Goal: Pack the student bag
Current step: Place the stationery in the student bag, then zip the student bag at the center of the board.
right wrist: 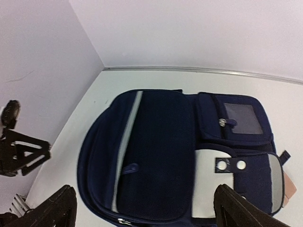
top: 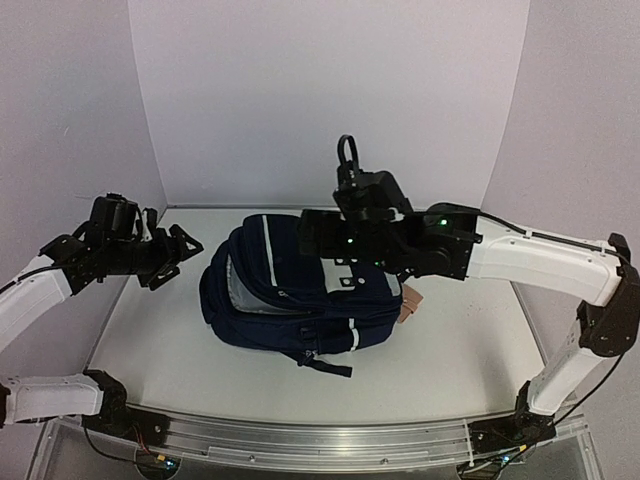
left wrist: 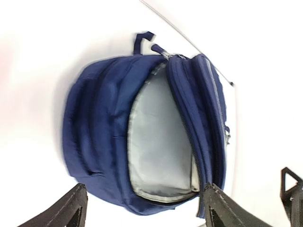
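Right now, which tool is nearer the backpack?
Right. The right tool hangs over the backpack's far edge; the left tool sits off its left side, clearly apart.

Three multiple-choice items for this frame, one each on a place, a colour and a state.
1. The tan item lies: A on top of the bag; B at the bag's right edge; C against the back wall.
2. The bag's exposed lining is: A red; B grey; C yellow.
3. The left gripper is: A shut on a strap; B shut on the zip; C open, empty.
Answers: 1 B, it peeks out beside the bag on the robot's right. 2 B, the left wrist view shows grey. 3 C, it is spread wide, clear of the bag.
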### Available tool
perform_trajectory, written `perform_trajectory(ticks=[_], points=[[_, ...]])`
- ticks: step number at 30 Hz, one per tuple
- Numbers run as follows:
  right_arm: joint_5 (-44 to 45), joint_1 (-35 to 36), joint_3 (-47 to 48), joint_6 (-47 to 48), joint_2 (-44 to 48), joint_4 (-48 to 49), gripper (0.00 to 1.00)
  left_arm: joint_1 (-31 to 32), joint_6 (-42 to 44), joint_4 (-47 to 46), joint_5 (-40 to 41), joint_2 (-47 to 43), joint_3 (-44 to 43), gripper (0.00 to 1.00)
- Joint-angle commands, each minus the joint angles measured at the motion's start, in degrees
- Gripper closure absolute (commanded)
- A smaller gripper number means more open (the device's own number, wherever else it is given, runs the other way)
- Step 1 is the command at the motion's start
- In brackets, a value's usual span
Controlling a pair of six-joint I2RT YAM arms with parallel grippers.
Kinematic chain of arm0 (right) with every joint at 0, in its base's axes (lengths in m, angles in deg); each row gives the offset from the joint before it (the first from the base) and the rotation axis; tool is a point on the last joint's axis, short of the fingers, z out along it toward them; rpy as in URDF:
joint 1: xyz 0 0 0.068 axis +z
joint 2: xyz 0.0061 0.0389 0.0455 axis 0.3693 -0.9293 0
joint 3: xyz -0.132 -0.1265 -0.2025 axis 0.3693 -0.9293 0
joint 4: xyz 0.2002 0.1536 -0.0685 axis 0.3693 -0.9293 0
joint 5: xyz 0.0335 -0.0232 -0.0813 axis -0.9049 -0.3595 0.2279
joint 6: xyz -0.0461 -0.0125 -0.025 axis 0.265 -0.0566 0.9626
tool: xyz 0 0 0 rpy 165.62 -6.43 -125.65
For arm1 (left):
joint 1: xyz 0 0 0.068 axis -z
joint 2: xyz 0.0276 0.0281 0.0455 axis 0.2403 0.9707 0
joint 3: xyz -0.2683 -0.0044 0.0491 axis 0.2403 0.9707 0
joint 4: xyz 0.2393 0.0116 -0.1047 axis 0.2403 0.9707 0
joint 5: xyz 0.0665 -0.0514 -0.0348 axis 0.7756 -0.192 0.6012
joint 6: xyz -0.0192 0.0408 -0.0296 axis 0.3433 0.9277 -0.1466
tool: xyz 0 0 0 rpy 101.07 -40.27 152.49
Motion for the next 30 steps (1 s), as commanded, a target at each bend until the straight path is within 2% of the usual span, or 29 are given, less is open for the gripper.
perform_trajectory(ticks=[1, 4, 8, 14, 16, 18, 21, 23, 27, 30], points=[[-8.8, -8.1, -11.0, -9.6, 5.9, -5.0, 0.02, -3.4, 8.0, 5.4, -4.0, 4.4, -6.6, 0.13], [-13.0, -11.8, -17.8, -13.7, 9.4, -4.6, 0.02, -3.6, 12.1, 3.3, -7.0, 13.8, -14.5, 0.10], [-17.3, -14.5, -25.5, -18.1, 13.9, -1.1, 0.02, -3.7, 19.6, -3.8, -12.0, 24.2, -24.3, 0.07], [-28.7, -17.0, -39.3, -25.0, 17.0, 16.3, 0.04, -3.7, 28.7, -6.5, -17.0, 41.7, -39.9, 0.06], [-31.3, -17.1, -42.6, -26.8, 16.0, 24.1, 0.08, -3.7, 29.5, -6.1, -18.2, 46.8, -43.3, 0.07], [-31.8, -17.1, -44.2, -28.1, 13.9, 27.7, 0.12, -3.6, 29.6, -3.3, -18.9, 51.2, -46.1, 0.08], [-31.7, -17.2, -43.6, -26.9, 10.0, 31.1, 0.15, -3.3, 29.6, -1.8, -21.6, 53.8, -45.2, 0.10], [-30.8, -17.1, -41.5, -24.5, 7.1, 32.1, 0.15, -3.0, 29.3, -2.8, -24.6, 53.2, -41.7, 0.11], [-28.8, -18.2, -35.7, -18.7, 1.2, 32.1, 0.15, -2.1, 28.6, -6.2, -28.9, 48.0, -31.4, 0.11], [-27.8, -20.9, -30.8, -14.3, -2.3, 32.4, 0.15, -0.9, 27.6, -6.3, -28.8, 41.6, -23.5, 0.11]])
